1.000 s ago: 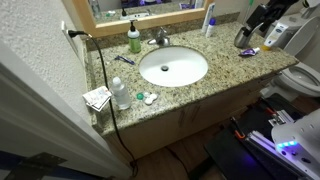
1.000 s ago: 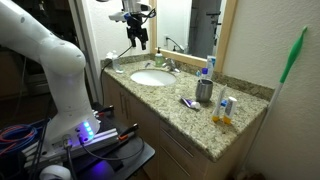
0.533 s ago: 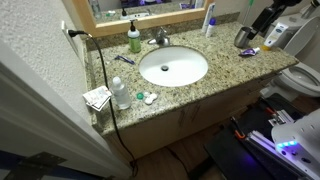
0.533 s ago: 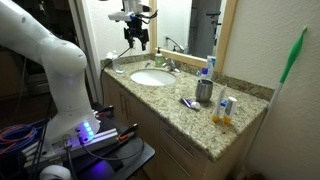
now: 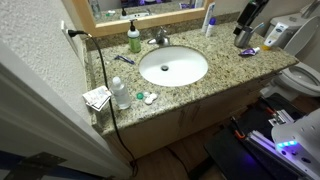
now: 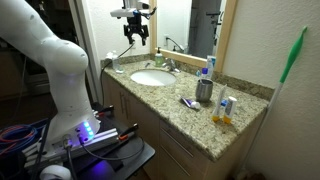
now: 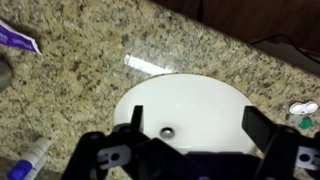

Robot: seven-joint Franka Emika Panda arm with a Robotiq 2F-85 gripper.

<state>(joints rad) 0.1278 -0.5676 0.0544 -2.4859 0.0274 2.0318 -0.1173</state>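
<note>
No legible text, soap bottle (image 5: 134,40) label too blurred

lighting: even, warm indoor light, soft shadows; white sink (image 5: 173,67) bright, near glare; blue glow (image 5: 285,143) on the robot's black cart top. quality: low resolution, soft throughout; wrist view blurred, gripper (image 7: 192,126) dark and out of focus in foreground.

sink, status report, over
Gripper open, holding nothing, hovering above the sink. Faucet and green soap bottle at its back edge, apart from the gripper.
</note>
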